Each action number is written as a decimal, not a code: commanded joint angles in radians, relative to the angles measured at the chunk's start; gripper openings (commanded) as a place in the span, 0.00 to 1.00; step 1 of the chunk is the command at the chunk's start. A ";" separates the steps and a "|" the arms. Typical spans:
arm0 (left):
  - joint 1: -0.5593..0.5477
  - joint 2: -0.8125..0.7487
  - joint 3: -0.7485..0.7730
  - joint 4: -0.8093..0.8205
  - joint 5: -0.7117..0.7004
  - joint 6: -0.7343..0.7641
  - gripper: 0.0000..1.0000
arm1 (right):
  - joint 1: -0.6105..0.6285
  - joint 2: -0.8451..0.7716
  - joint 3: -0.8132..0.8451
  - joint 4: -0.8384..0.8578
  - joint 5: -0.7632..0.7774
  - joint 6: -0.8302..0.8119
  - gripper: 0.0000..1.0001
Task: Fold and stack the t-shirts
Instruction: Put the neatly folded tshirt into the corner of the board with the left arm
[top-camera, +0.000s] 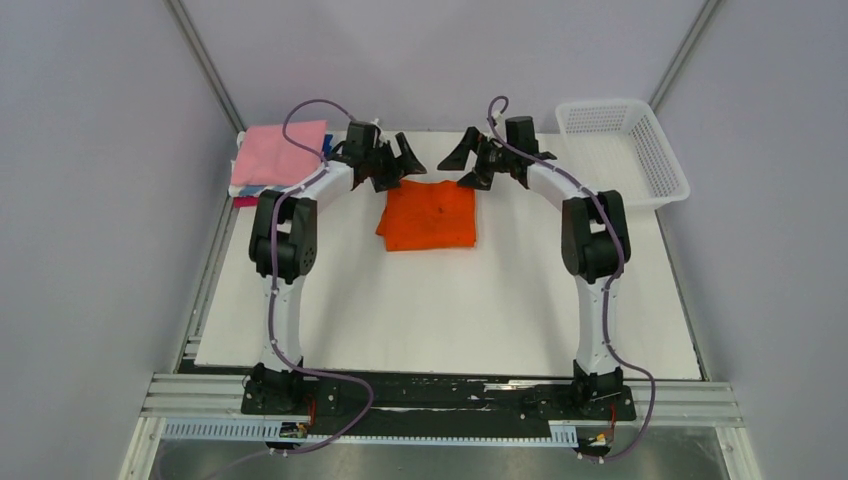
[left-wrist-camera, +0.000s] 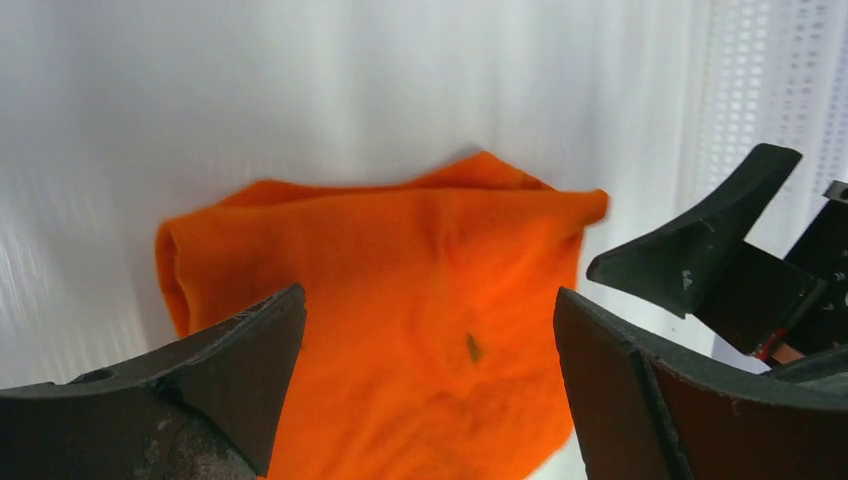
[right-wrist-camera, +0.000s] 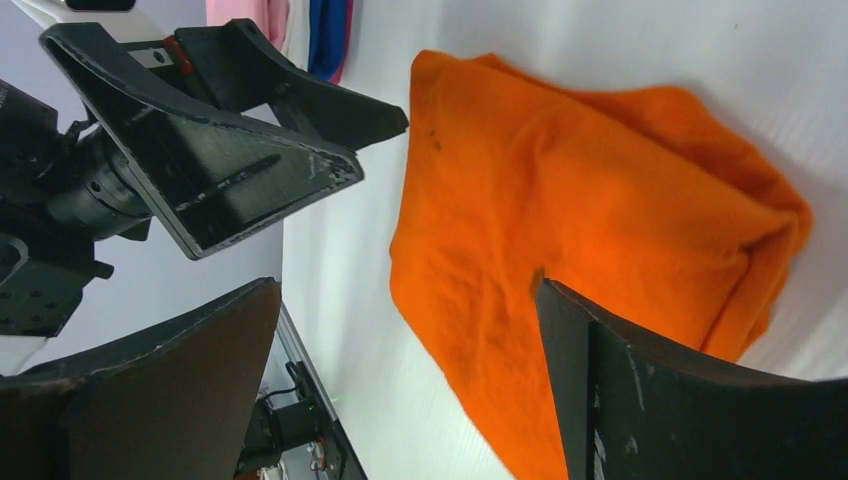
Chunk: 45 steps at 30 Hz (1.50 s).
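A folded orange t-shirt (top-camera: 430, 215) lies flat on the white table, just in front of both grippers. My left gripper (top-camera: 400, 168) hovers open over its far left corner and my right gripper (top-camera: 466, 166) hovers open over its far right corner. Neither holds any cloth. The left wrist view shows the orange t-shirt (left-wrist-camera: 400, 260) below my left gripper (left-wrist-camera: 430, 300), whose jaws stand wide apart. Through my right gripper (right-wrist-camera: 408, 290), also spread wide, the orange t-shirt (right-wrist-camera: 600, 190) shows. A stack of folded t-shirts (top-camera: 280, 152), pink on top with blue and magenta edges beneath, sits at the far left.
A white mesh basket (top-camera: 660, 160) stands at the far right corner. The table's white surface (top-camera: 440, 310) stretches between the arms toward the near edge. Grey walls enclose the sides and back.
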 joint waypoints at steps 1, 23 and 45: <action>0.018 0.143 0.102 -0.038 0.013 -0.023 1.00 | -0.021 0.148 0.118 0.039 0.069 0.056 1.00; -0.054 -0.261 -0.559 -0.011 -0.126 0.006 1.00 | 0.006 -0.120 -0.494 0.011 0.160 -0.040 1.00; -0.147 -0.891 -0.880 -0.114 -0.288 -0.084 1.00 | 0.182 -0.642 -0.927 0.150 0.085 0.012 1.00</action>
